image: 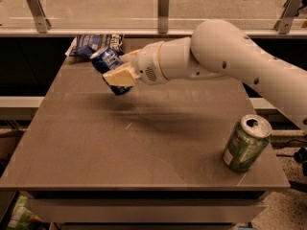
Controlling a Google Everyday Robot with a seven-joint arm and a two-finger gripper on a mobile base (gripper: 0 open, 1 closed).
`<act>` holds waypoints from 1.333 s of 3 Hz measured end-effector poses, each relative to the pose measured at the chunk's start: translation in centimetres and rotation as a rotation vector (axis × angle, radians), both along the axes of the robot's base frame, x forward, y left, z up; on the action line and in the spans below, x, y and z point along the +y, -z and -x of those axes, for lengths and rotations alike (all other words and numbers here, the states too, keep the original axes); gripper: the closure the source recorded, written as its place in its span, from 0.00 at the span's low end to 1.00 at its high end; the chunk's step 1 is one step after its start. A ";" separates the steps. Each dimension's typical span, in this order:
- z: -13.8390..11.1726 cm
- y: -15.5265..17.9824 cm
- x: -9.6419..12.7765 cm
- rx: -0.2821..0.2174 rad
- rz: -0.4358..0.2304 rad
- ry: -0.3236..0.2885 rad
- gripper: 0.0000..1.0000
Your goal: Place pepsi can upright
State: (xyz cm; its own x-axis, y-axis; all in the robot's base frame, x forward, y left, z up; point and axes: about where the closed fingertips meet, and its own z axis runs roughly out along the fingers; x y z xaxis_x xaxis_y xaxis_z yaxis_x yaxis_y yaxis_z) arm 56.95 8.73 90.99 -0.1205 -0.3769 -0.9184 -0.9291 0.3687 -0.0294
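Over the far-left part of the grey bench (144,147), the pincer (116,76) pinched the pepsi can (106,60) crosswise. The can's long axis tilted, top leaning far-left, apparently off the surface.

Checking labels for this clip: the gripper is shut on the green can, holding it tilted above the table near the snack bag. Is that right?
Not quite. The camera view shows the gripper shut on the pepsi can, not the green one, holding it tilted above the table near the snack bag. The green can stands free by the table's near right corner.
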 end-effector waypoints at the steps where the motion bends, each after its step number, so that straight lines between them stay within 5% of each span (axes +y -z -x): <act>1: -0.3 0.6 0.0 -0.002 -0.035 -0.011 1.00; 4: -0.9 1.8 -0.6 0.001 -0.102 -0.016 1.00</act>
